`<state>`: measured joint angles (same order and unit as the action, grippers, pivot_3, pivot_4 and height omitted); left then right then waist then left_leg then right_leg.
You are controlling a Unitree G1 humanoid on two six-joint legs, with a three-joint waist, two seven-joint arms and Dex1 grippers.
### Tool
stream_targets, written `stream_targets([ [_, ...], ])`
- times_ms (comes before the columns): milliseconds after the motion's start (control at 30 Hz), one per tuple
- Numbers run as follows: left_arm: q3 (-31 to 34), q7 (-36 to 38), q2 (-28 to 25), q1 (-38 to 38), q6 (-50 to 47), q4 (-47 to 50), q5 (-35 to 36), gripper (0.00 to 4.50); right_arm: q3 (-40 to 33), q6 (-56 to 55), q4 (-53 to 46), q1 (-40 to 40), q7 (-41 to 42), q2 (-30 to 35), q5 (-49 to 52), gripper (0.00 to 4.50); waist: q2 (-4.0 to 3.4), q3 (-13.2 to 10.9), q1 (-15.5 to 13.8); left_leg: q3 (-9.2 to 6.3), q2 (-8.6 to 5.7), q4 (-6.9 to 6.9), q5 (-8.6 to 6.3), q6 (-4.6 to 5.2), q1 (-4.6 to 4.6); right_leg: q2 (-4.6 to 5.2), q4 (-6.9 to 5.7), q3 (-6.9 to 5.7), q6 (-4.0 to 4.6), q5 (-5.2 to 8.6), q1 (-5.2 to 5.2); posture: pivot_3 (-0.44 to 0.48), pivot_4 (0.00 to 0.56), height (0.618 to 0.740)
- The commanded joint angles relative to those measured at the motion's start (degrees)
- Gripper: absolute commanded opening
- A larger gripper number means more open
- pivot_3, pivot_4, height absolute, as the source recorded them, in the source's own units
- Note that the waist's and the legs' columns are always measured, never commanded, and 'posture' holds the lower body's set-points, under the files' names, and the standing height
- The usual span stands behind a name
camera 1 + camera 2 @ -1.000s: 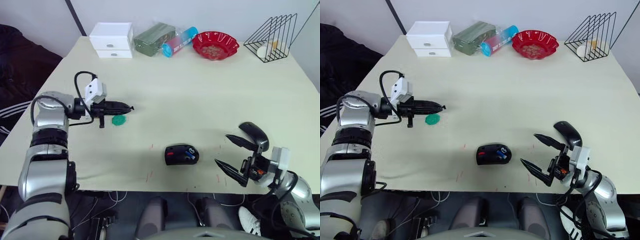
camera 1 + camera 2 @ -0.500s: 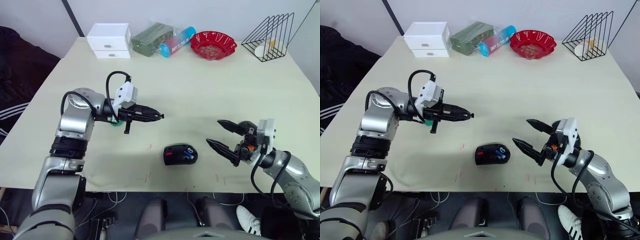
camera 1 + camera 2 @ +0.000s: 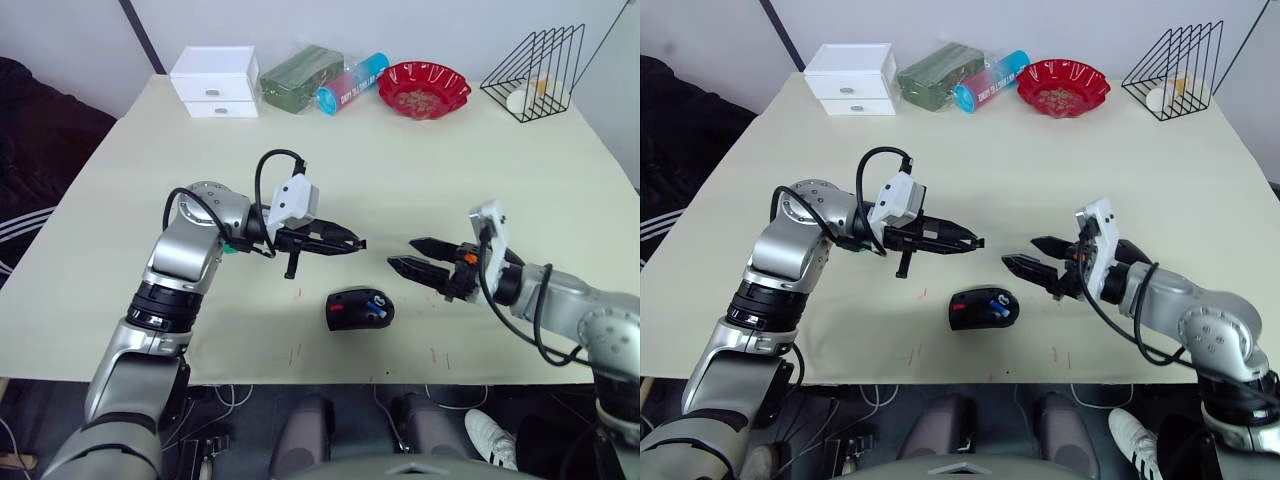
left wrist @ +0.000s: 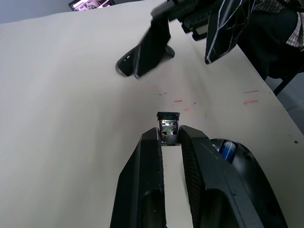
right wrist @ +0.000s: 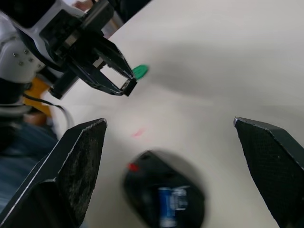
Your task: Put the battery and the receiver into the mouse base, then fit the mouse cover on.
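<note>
Cream surface (image 3: 400, 180), no legible writing anywhere. Left gripper (image 4: 170, 137) pinching receiver (image 4: 168, 128) above mouse base (image 3: 360, 309); right gripper (image 3: 405, 257) spread wide.

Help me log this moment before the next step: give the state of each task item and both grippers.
left gripper: shut on receiver, held above the table.
right gripper: open, empty.
mouse base: on the table, uncovered.
battery: seated in the mouse base.
</note>
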<state>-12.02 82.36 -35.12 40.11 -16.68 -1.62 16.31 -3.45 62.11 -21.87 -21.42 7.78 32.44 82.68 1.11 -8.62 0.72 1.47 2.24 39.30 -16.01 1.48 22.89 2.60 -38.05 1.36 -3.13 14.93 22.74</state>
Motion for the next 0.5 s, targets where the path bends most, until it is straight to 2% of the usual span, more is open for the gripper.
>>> stream_targets([
  [33, -0.38, 1.28, -0.25, 1.44, 1.62, 0.86, 0.43, 0.06, 1.5, 0.92, 4.31, -2.96, -12.73, 2.52, 18.3, 4.5, 0.0, 0.0, 0.02, -0.01, 0.0, -0.01, 0.0, 0.0, 0.01, 0.0, 0.01, -0.01, 0.0, 0.0, 0.01, 0.0, 0.15, 0.74],
  [67, -0.71, 1.63, -0.32, 1.65, 2.28, 0.46, 0.1, 0.06, 3.09, -0.39, 5.98, -3.72, -16.84, 3.14, 24.07, 4.5, 0.0, -0.01, 0.04, -0.01, 0.0, -0.03, 0.0, 0.0, 0.02, 0.0, 0.03, -0.02, 0.01, 0.0, 0.01, 0.0, 0.15, 0.74],
  [133, -1.12, 2.18, -0.4, 1.98, 3.06, -0.2, -0.4, 0.06, 4.69, -1.3, 7.81, -4.74, -20.78, 3.34, 29.52, 4.5, 0.01, -0.01, 0.03, -0.02, 0.01, -0.04, 0.0, 0.0, 0.06, 0.0, 0.09, -0.03, 0.01, 0.0, 0.02, 0.0, 0.15, 0.74],
  [500, -2.1, 3.25, -0.36, 3.18, 5.07, -2.42, -1.34, 0.06, 4.34, 2.17, 11.81, -6.96, -25.8, -2.24, 30.32, 4.5, 0.0, -0.01, 0.04, -0.04, 0.01, -0.04, 0.0, 0.01, 0.14, 0.0, 0.1, -0.05, 0.0, 0.0, 0.07, 0.0, 0.15, 0.74],
])
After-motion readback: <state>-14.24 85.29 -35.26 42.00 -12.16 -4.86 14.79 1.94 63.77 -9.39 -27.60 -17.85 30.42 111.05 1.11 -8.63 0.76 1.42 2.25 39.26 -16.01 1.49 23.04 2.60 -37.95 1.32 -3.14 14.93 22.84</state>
